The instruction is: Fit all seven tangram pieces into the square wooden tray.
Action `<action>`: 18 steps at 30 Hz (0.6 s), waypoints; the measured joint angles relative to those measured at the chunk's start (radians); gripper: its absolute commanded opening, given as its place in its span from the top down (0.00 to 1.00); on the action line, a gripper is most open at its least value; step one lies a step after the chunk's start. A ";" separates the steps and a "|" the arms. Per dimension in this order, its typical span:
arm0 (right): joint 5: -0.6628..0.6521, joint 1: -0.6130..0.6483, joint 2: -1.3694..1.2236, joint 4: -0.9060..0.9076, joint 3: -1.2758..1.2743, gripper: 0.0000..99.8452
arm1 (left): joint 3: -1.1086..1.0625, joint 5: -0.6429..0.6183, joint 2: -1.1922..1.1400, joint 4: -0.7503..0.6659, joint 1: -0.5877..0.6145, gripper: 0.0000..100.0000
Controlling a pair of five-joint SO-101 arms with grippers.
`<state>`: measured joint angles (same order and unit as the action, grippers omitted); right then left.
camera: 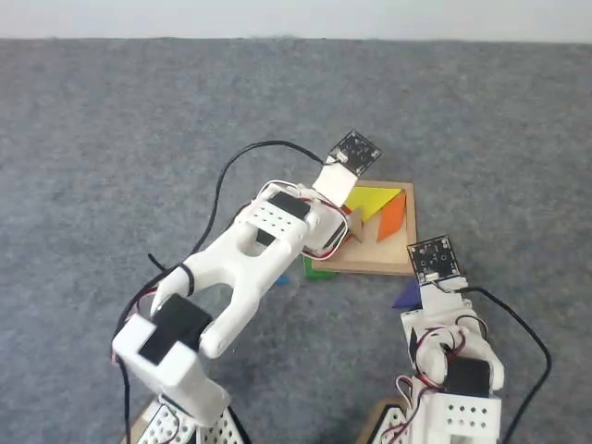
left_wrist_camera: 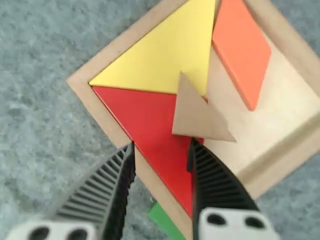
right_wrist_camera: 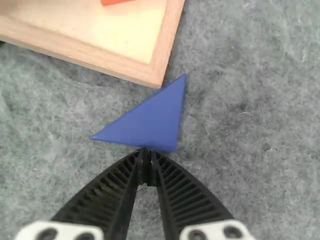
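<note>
The square wooden tray lies on the grey carpet. In it are a yellow triangle, a red triangle and an orange parallelogram. A tan wooden triangle lies loose over the seam of the red and yellow ones. My left gripper hangs open above the red triangle at the tray's rim. A green piece pokes out beside that rim. My right gripper is shut, its tips against the edge of a blue triangle on the carpet just off the tray's corner.
A small light blue piece lies on the carpet under the left arm, near the green piece. Grey carpet stretches open to the left, behind and to the right of the tray. The tray's right half has bare floor.
</note>
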<state>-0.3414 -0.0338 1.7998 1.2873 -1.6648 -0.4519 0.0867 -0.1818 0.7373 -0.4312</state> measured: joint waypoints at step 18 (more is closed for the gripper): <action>0.000 0.000 0.000 0.000 0.000 0.99 | 0.049 0.015 -0.052 0.041 -0.061 0.84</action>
<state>-0.3414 -0.0338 1.7998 1.2873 -1.6648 -0.4028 0.1020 -0.2340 0.7787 -0.4925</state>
